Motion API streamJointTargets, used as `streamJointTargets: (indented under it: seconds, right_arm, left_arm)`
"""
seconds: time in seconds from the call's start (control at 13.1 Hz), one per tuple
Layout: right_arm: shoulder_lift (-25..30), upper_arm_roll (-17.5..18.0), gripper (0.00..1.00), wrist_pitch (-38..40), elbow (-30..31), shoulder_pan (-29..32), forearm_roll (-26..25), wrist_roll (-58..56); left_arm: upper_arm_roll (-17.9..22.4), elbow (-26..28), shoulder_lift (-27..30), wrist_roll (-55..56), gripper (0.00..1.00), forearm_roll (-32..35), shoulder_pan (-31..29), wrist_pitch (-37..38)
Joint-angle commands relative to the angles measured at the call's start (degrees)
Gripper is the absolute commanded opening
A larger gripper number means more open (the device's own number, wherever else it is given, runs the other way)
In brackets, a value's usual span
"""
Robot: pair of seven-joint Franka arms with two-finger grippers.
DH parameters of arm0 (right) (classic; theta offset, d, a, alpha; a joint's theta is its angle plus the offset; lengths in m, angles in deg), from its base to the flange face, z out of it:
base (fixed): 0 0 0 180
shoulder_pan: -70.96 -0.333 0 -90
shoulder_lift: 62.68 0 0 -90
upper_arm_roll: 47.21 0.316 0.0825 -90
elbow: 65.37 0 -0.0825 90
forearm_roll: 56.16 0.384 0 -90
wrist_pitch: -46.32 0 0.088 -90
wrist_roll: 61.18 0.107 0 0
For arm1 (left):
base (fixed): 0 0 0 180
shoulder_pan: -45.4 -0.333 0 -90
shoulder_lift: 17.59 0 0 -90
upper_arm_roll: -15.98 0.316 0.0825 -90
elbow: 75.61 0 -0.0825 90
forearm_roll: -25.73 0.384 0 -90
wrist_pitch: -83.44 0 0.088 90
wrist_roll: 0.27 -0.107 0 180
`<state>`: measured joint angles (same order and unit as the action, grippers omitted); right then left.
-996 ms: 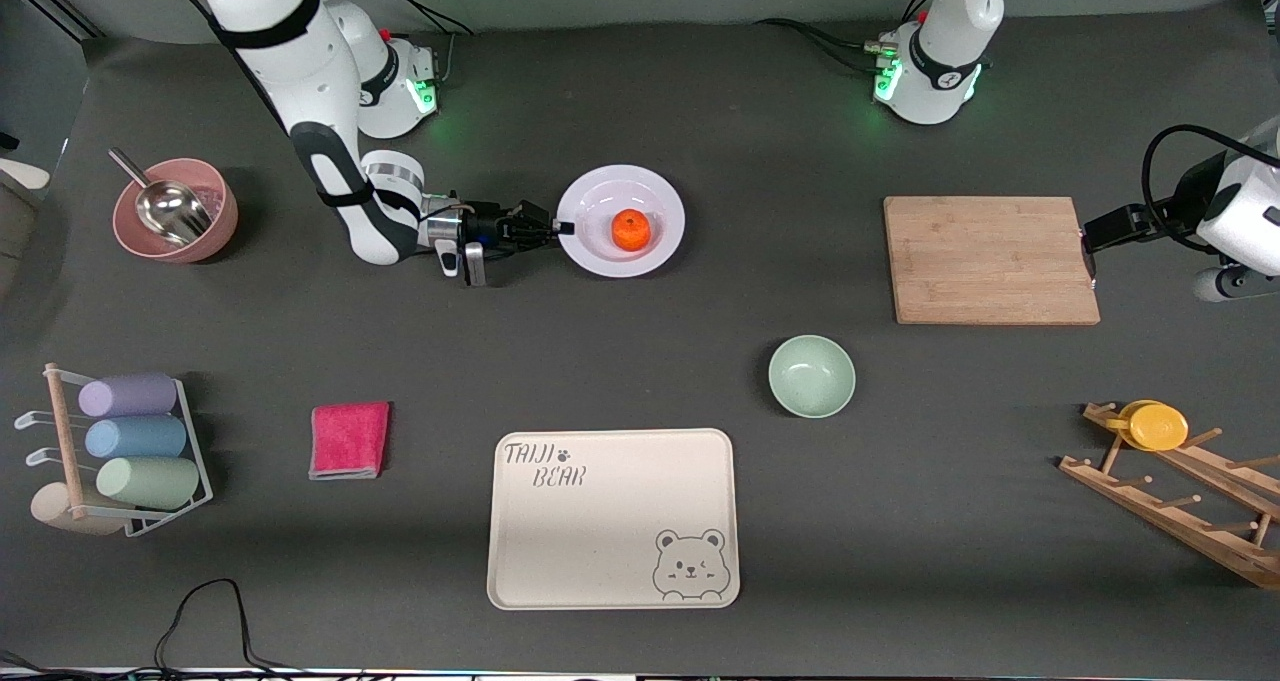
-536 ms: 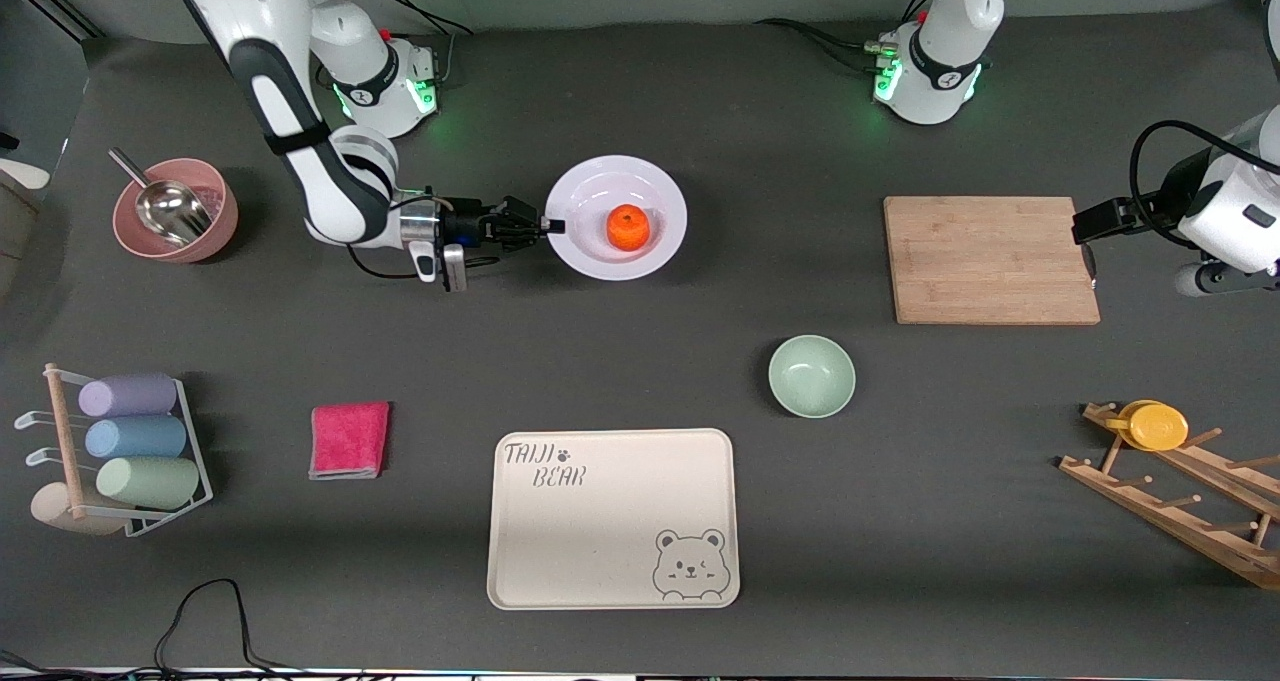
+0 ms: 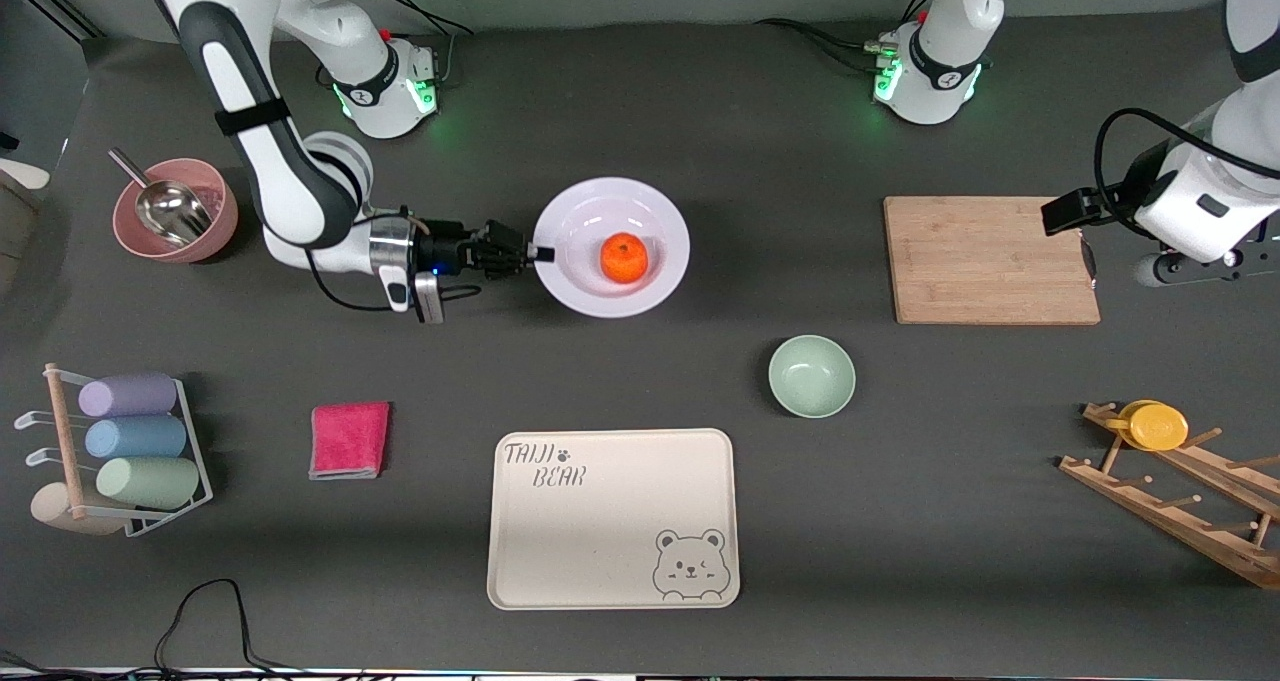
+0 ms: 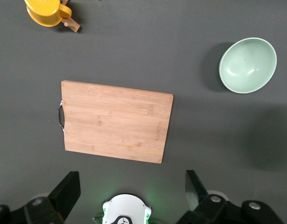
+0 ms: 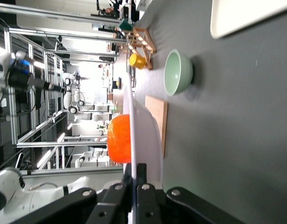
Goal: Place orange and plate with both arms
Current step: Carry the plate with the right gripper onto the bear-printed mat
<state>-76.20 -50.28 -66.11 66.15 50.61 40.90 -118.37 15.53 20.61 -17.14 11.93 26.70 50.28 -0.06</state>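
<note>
Taking the bear tray [image 3: 612, 518] as our landmark, we list what we see from the front camera's edge outward; the tray lies flat, nearest that camera at mid-table; beside it toward the right arm's end we log a pink cloth [image 3: 349, 440] and a rack of pastel cups [image 3: 122, 449]; toward the left arm's end, a wooden peg rack [image 3: 1176, 491] carrying a yellow cup [image 3: 1157, 426]; a little farther than the tray, a mint-green bowl [image 3: 811, 375] stands upright and apart from everything; farther again, above the tray's line, the plate [image 3: 612, 247] is held off the table, its shadow falling toward the left arm's end; the orange [image 3: 624, 258] sits in the plate's shallow centre; the right gripper [image 3: 533, 254] reaches in level from the right arm's end, and we note in the right wrist view its fingers [image 5: 144, 196] pinching the plate's rim between them; toward the left arm's end from the plate lies a wooden cutting board [image 3: 990, 259]; the left gripper [image 4: 131, 191] hangs high over the board's edge, fingers [image 4: 195, 190] spread wide and holding nothing; toward the right arm's end, a pink bowl [image 3: 176, 210] holds a metal scoop [image 3: 165, 204].
</note>
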Motion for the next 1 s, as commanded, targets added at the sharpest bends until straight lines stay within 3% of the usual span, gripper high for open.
streamJointTargets:
  seconds: [0.0, 0.15, 0.46, 0.69, 0.77, 0.92]
  right_arm:
    - [-13.5, -0.1, 0.0, 1.1, -16.8, 1.6, -1.3, 1.7]
    - [-21.7, -0.2, 0.0, 1.6, -27.5, 3.1, -1.0, 2.4]
    - [-35.4, -0.2, 0.0, 1.7, -50.2, 4.5, -0.6, 14.3]
    - [-45.2, -2.8, 0.0, 1.0, -67.6, 4.4, -0.6, 23.6]
    - [-47.4, -3.3, 0.0, 1.0, -71.4, 4.4, -0.6, 24.8]
    - [-48.6, -3.3, 0.0, -0.3, -72.3, 5.0, -0.6, 24.6]
  left_arm:
    - [-0.3, 0.9, 1.9, 1.6, 1.0, 0.0, 0.7, 0.8]
    - [-1.3, 0.9, 2.6, 3.1, 1.0, 0.0, 0.7, 1.1]
    - [-1.4, 0.9, 3.1, 4.3, 1.0, 0.0, 1.5, 1.4]
    - [-1.9, 0.8, 3.4, 6.2, 1.0, -0.1, 1.8, 1.1]
    - [-1.9, -0.1, 3.4, 6.2, 1.0, -0.1, 1.6, 1.3]
    - [-1.9, -1.5, 3.4, 6.1, 1.0, -0.2, 1.6, 1.9]
